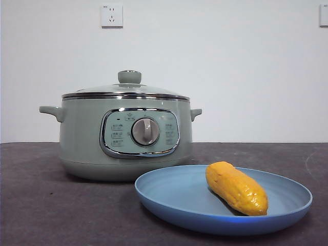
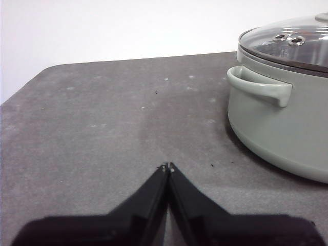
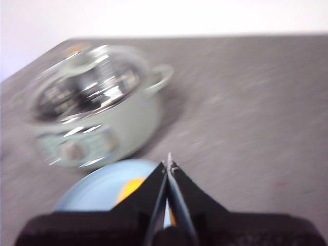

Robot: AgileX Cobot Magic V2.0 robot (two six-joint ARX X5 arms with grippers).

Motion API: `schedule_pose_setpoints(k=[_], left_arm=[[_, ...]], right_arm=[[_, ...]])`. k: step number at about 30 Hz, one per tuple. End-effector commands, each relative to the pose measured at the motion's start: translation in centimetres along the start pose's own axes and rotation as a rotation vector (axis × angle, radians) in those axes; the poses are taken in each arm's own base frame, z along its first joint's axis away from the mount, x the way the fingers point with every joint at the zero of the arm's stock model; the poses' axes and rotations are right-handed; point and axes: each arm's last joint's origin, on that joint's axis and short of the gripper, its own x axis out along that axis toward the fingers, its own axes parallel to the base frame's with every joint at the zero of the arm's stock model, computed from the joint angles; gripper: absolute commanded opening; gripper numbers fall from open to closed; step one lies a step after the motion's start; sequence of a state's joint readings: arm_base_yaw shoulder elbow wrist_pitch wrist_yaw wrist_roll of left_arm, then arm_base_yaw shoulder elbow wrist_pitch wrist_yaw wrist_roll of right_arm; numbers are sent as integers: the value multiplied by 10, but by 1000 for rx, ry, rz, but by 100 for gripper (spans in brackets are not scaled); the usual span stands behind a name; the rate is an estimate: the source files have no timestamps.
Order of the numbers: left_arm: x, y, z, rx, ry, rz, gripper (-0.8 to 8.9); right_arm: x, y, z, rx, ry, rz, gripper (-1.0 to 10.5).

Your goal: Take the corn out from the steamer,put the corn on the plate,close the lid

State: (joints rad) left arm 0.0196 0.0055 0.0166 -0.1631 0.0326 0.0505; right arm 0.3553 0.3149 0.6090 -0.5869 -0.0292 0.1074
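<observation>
Both grippers, left (image 2: 168, 167) and right (image 3: 168, 165), have jaws pressed together; glossy yellow-orange corn cob (image 1: 236, 188) rests on the matte blue plate (image 1: 169, 202); glass lid (image 1: 125, 90) sits on the sage-green steamer (image 1: 82, 143); its knob looks the safest hold.

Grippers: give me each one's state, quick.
Left gripper: shut, holding nothing.
Right gripper: shut, holding nothing.
</observation>
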Motion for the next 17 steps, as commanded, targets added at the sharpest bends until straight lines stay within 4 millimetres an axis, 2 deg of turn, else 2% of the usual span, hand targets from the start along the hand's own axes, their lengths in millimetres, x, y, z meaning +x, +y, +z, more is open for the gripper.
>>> schedule_pose_setpoints(k=[1,4,9,13,17], left_arm=[[1,0,-4,-10,6,6,-4],[1,0,-4,-10,6,6,-4],[1,0,-4,-10,6,6,-4],[1,0,-4,-10,6,5,-4],[1,0,-4,-10,6,6,-4]], right_arm=[[-1,-9,-5,-79,-59,-90,1],[1,-14,-14,-96,-169,-87,1],[16,-22,-46,-83,-313,-104,1],[31,-28,-78,-38,-328,-106,1],[45,-33,-102,13,-257,-102,1]])
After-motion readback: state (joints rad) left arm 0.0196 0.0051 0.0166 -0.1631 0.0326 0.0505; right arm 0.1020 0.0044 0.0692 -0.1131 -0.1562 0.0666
